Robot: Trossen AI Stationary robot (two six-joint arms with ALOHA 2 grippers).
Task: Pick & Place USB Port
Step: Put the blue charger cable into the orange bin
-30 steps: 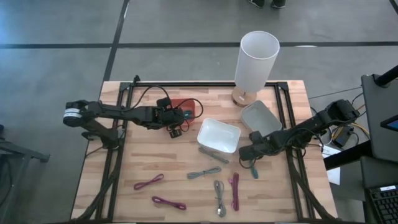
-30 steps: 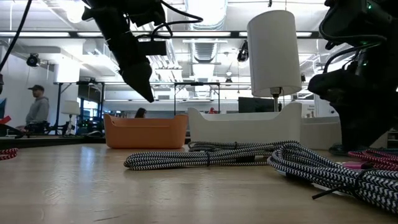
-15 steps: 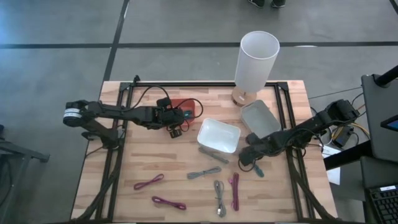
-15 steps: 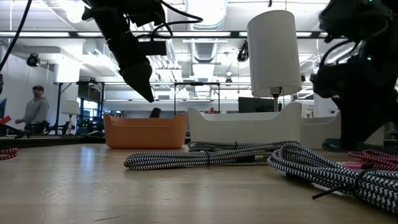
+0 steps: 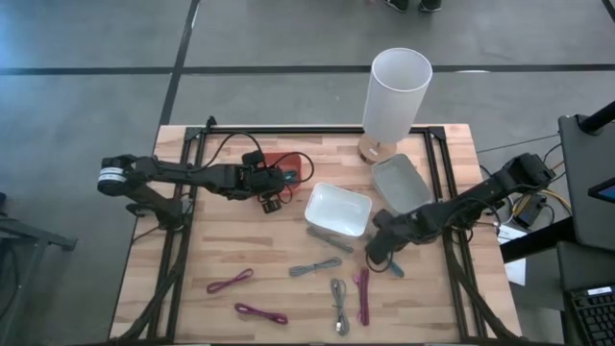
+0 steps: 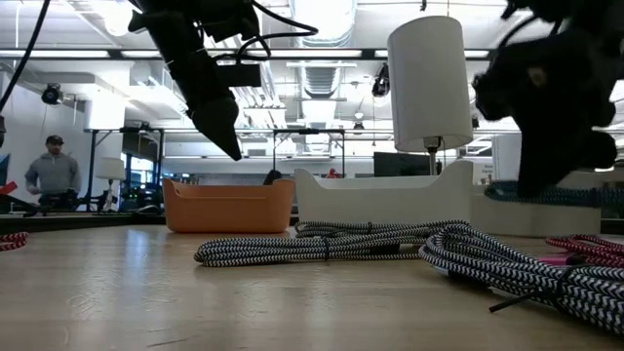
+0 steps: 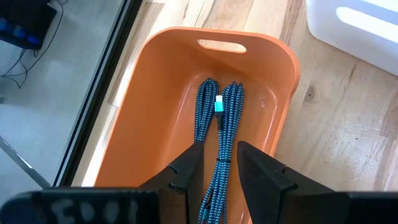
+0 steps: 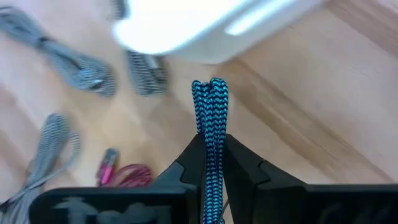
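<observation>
I have a coiled blue braided cable (image 8: pixel 209 118) clamped in my right hand (image 8: pixel 210 163), fingers closed tight on the bundle with its looped end sticking out past the tips. From above, that hand (image 5: pixel 382 242) hangs just beside the near right corner of the white bin (image 5: pixel 337 209), with the cable's tail (image 5: pixel 392 265) trailing below it, off the counter (image 5: pixel 240 252).

To do this step well, I judge I should carry the bundle high enough that the dangling tail clears the white bin's rim and does not drag across the grey cable (image 5: pixel 315 266) or the pink cables (image 5: pixel 361 293) lying on the counter on the near side of the white bin. The grip is on the middle of the coil, so I would move smoothly; a jerk could let the loops slide out. I would only release once the whole bundle is over the inside of the chosen container. Which bin it is meant for I cannot tell from here.

My left hand (image 7: pixel 219 167) waits over the orange bin (image 7: pixel 160 99), well to the left of the white bin, fingers slightly apart and gripping nothing. Another blue cable (image 7: pixel 217 137) already lies in that orange bin, directly under those fingers.
</observation>
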